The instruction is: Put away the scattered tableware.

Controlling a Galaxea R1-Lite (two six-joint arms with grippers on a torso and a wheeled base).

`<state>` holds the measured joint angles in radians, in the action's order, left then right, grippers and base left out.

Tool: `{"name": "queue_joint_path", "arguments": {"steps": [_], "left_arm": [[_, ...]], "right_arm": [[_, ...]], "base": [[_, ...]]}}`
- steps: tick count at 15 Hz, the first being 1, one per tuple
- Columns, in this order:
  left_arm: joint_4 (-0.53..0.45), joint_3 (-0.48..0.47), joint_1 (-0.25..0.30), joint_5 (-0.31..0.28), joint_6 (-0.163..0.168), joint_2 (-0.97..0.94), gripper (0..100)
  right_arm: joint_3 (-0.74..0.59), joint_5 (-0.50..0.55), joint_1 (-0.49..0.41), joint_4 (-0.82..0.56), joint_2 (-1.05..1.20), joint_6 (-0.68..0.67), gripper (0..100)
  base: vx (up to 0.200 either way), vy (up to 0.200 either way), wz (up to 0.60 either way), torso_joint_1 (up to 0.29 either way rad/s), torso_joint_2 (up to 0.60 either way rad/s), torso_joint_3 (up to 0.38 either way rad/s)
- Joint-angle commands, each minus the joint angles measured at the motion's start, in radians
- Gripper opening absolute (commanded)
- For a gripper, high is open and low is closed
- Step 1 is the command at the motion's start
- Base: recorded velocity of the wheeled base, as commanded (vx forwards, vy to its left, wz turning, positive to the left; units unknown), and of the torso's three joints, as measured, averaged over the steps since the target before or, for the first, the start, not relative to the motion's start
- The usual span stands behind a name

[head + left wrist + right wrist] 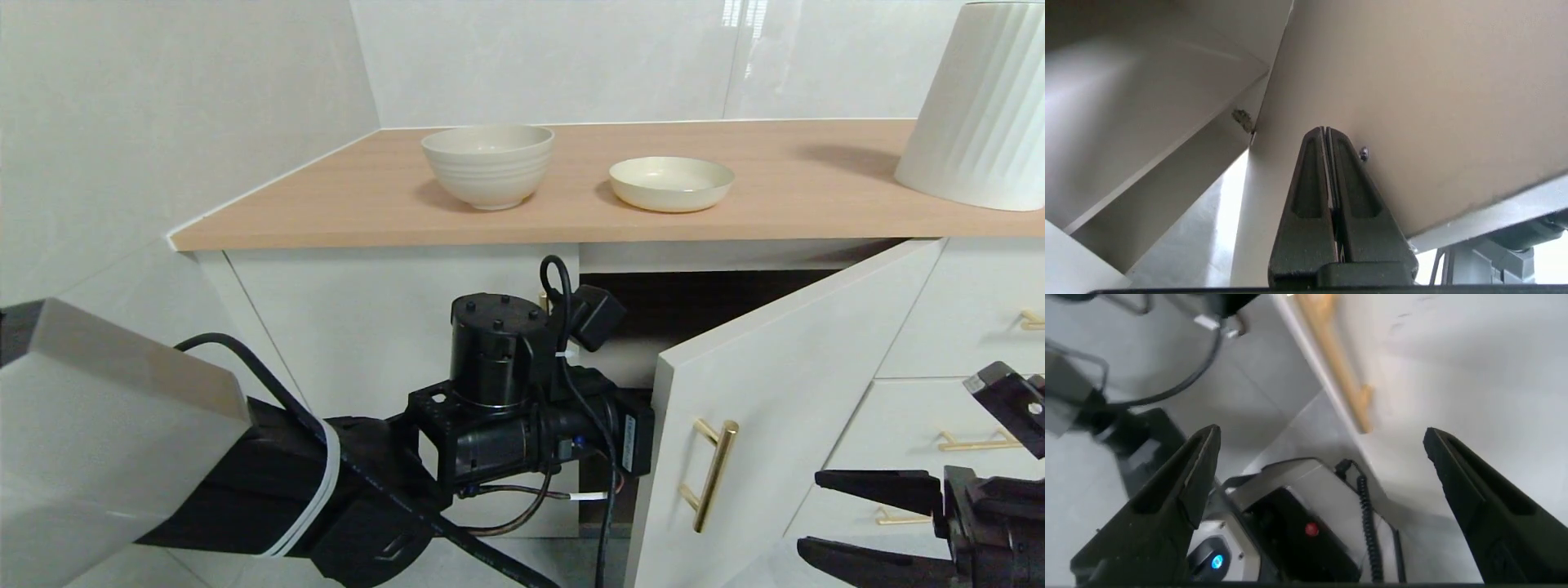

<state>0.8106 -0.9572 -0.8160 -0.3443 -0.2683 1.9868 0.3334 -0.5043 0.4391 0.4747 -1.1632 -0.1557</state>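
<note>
The left gripper [1325, 131] is low on the left, reached into the cabinet opening behind the open door. Its two black fingers are pressed flat together with nothing between them, and their tips lie against the pale inner face of the door.

Above, on the light wooden countertop [816, 188], stand the two pieces of tableware. The cream ribbed ceramic bowl [487, 166] is to the left, and the shallow cream dish [671, 183] sits near it on the right, not touching it. Both are upright and neither is held.

Below the dish, the white cabinet door [784, 367] stands partly open, its free edge swung toward the near side and a dark cavity behind it. Its brass bar handle [712, 474] is on the outer face. The right gripper [808, 512] hangs near the handle at the lower right, its jaws spread wide and empty. A tall white ribbed tapered vessel [980, 106] stands at the far right of the counter.

The step in hand looks like opening the cabinet, with the closed left fingers serving to push the door from inside. Next, the door probably needs to swing wider. Then an arm must rise to the counter and take the bowl or dish by its rim.
</note>
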Motion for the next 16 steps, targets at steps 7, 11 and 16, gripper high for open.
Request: {"name": "queue_joint_path", "arguments": {"steps": [7, 11, 16], "left_arm": [[-0.007, -0.025, -0.019, 0.001, -0.034, 0.033, 0], [-0.007, -0.055, -0.02, 0.002, -0.034, 0.09, 0], [-0.025, -0.083, -0.02, 0.002, -0.034, 0.096, 0]], "right_arm": [[-0.025, -0.005, 0.02, -0.004, 0.045, 0.001, 100], [-0.027, -0.005, 0.02, -0.004, 0.056, 0.001, 100], [-0.028, -0.008, 0.029, -0.004, 0.074, 0.001, 100]], "base": [[-0.143, 0.0, 0.0, 0.004, 0.0, 0.003], [0.0, 0.0, 0.0, 0.0, 0.0, 0.0], [-0.04, 0.0, 0.0, 0.0, 0.0, 0.0]]}}
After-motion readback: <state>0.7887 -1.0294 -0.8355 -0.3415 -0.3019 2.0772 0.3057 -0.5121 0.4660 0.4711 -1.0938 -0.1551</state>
